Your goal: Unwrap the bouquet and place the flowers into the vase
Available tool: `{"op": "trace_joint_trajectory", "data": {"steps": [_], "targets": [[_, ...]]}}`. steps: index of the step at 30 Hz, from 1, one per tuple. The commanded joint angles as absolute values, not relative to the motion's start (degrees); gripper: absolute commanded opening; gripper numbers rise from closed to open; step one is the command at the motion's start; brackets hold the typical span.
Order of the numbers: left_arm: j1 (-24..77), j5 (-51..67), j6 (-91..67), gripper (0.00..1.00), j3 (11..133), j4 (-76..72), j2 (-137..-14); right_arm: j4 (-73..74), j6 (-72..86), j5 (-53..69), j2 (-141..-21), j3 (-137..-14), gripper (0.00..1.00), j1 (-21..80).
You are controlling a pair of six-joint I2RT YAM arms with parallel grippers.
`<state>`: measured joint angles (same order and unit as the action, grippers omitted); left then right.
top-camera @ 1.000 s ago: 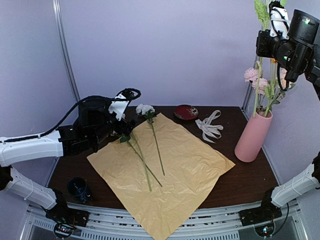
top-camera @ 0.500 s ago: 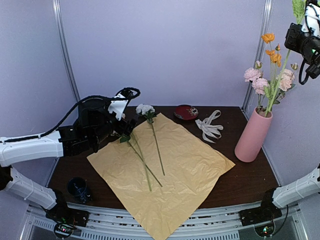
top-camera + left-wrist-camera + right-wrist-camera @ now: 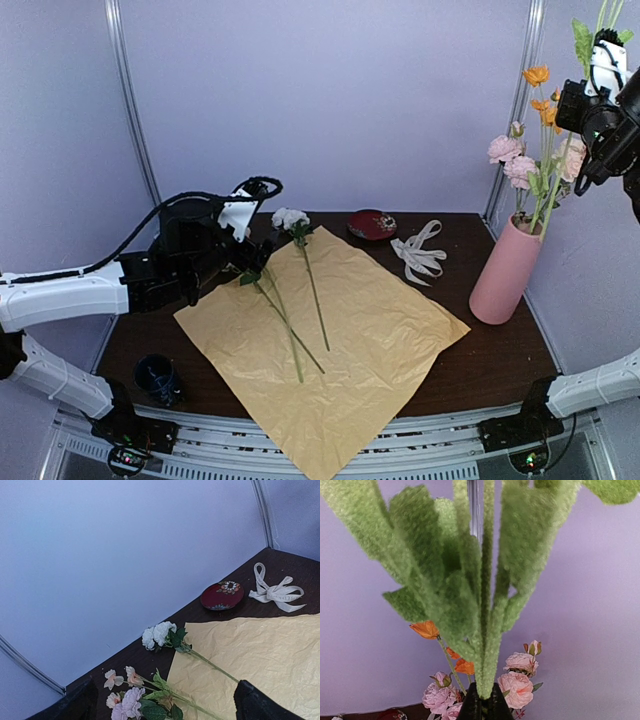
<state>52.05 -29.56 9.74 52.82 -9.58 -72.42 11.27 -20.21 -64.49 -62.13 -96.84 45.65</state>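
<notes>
Between the right fingers (image 3: pixel 470 708), a green sprig (image 3: pixel 470 605).

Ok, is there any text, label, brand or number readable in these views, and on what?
No text can be read in any view.
Ribbon: faint marks along one strip, maybe print, too small to read.
Red dish: flower pattern only, no words.
Vase and wrapping paper: plain.

Right tool (image 3: pixel 482 707) with green sprig (image 3: pixel 470 580) farther right.
</notes>
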Motion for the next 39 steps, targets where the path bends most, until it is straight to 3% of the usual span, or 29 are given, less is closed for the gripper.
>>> {"op": "trace_joint_trajectory", "data": {"steps": [1,20,39], "targets": [[51.92,-28.98,8.81,0.98,53.35,-11.32,-72.82,5.76,-20.10,-61.19,-61.50,-95.98,0.00,42.47],[51.94,-29.44,8.53,0.98,54.09,-10.20,-74.38,6.08,-11.19,-50.66,-60.21,-90.04,0.00,30.05],[51.94,-28.91,8.09,0.98,54.82,-9.01,-75.34,8.74,-1.79,-46.90,-56.76,-79.98,0.00,26.61]]}}
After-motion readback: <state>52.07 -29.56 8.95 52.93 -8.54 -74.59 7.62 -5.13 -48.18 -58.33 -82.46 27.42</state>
